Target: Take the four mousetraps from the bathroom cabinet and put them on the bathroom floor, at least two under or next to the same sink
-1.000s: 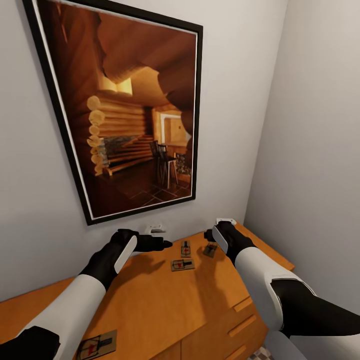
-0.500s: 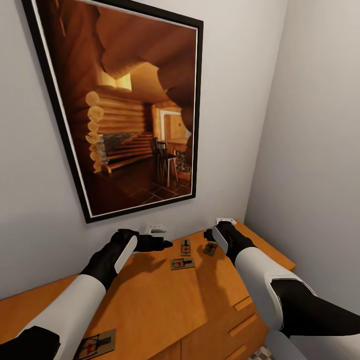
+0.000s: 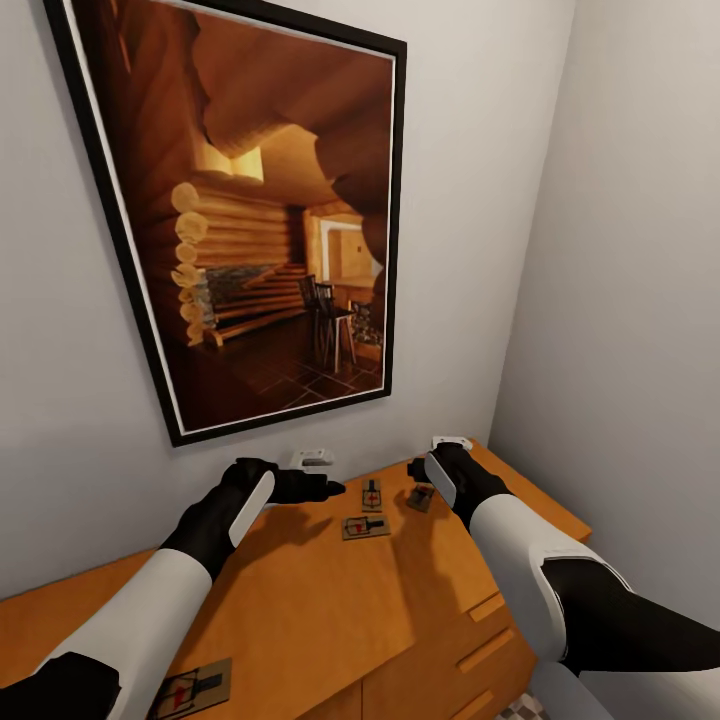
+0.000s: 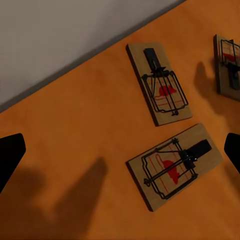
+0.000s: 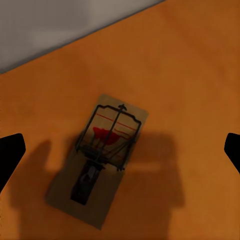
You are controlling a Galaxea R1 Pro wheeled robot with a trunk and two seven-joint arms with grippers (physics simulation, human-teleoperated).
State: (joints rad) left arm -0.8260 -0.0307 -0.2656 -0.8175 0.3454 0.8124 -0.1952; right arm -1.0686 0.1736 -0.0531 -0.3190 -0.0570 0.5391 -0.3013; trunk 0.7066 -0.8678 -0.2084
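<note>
Several mousetraps lie flat on the orange-brown cabinet (image 3: 300, 610). In the head view, two traps (image 3: 371, 495) (image 3: 365, 527) lie between my hands, one (image 3: 420, 498) lies by my right hand, and one (image 3: 195, 690) sits at the near left edge. My left gripper (image 3: 318, 488) hovers open above the top, left of the middle pair (image 4: 160, 82) (image 4: 174, 166); its black fingertips (image 4: 10, 156) stand wide apart. My right gripper (image 3: 428, 482) points down, open, over a single trap (image 5: 102, 162), not touching it. The sink is out of view.
A large framed picture (image 3: 250, 210) of a log interior hangs on the grey wall behind the cabinet. A side wall closes in at the right. Drawer fronts with bar handles (image 3: 485, 650) face me. A sliver of patterned floor (image 3: 520, 708) shows at the bottom right.
</note>
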